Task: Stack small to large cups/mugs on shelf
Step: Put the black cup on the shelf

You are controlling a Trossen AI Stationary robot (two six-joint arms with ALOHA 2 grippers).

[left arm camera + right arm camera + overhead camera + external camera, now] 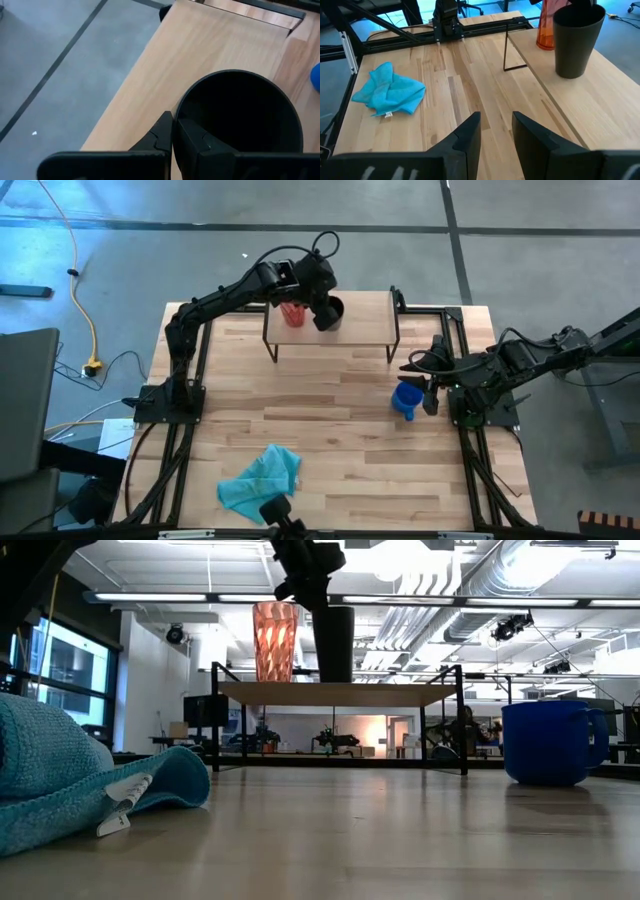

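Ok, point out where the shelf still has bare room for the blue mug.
The shelf is bare from the black cup to its right end. Its left end is crowded: red tumbler, black cup and left pincer shut on that cup's rim. The blue mug stands on the tabletop.

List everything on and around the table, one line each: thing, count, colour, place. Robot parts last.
Red tumbler: one, translucent red, ribbed, upright on the shelf, toward its left end.
Black cup: one, black, on the shelf beside the tumbler.
Blue mug: one, blue with a handle, on the tabletop below the shelf's right end.
Shelf: one, light wood on thin black legs, at the table's far side.
Teal cloth: one, teal, crumpled on the tabletop at the near edge.
Left gripper: one, dark, over the shelf, shut on the black cup's rim.
Right gripper: one, dark, open, beside the blue mug, holding nothing.
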